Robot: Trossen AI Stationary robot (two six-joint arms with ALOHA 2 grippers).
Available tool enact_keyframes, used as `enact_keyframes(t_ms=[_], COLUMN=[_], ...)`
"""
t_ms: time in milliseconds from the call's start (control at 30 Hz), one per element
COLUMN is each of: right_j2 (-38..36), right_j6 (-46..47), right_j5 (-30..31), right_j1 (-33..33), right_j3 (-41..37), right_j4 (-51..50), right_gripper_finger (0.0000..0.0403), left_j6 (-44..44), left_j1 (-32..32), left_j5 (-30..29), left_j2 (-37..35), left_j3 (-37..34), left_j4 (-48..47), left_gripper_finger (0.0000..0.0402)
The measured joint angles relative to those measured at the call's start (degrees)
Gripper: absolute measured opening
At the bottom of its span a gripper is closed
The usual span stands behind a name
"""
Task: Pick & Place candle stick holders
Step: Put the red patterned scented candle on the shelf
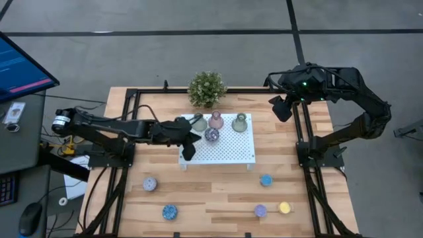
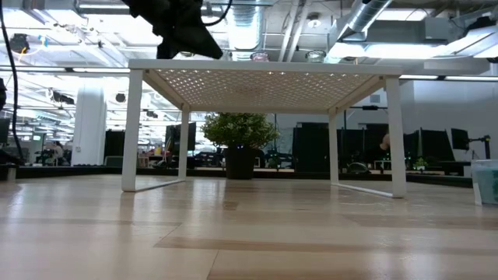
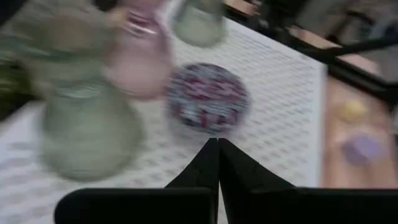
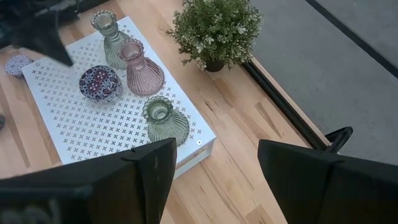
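- The wooden counter [image 1: 218, 192] carries a white perforated tray [image 1: 228, 149] standing on legs near its far middle, with a bushy potted plant [image 1: 207, 88] just behind the tray.
- The left arm reaches over the tray's left edge; its pincer [image 1: 190, 147] hangs above the tray surface with its fingers [image 3: 217, 165] pressed together, holding nothing.
- The right arm waits folded at the far right of the counter; its pincer [image 1: 280, 108] is partly open and empty, well apart from the tray.
- On the tray stand three vase-shaped candle stick holders: a dull green one [image 1: 199, 121] at the left, a pink one [image 1: 215, 119] touching or just beside it, and another green one [image 1: 240, 122] farther right.
- A speckled purple puck [image 1: 211, 135] lies on the tray just in front of the pink vase, near the left pincer's tips.
- Five pucks lie on the counter in front of the tray: a lilac one [image 1: 150, 184], a speckled blue one [image 1: 170, 212], a blue one [image 1: 266, 180], a purple one [image 1: 260, 211] and a yellow one [image 1: 284, 207] beside it.
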Motion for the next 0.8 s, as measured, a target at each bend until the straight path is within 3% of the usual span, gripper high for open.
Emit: enact_keyframes(t_ms=[800], right_j2=[-0.02], right_j6=[0.11], right_j5=[-0.14], right_j1=[0.0], right_j3=[0.0], right_j4=[-0.09], right_gripper_finger=[0.0219], left_j6=[1.64], left_j1=[1.75], left_j5=[-2.23], left_j2=[6.35], left_j3=[0.0], left_j4=[3.92], left_gripper_finger=[0.0002])
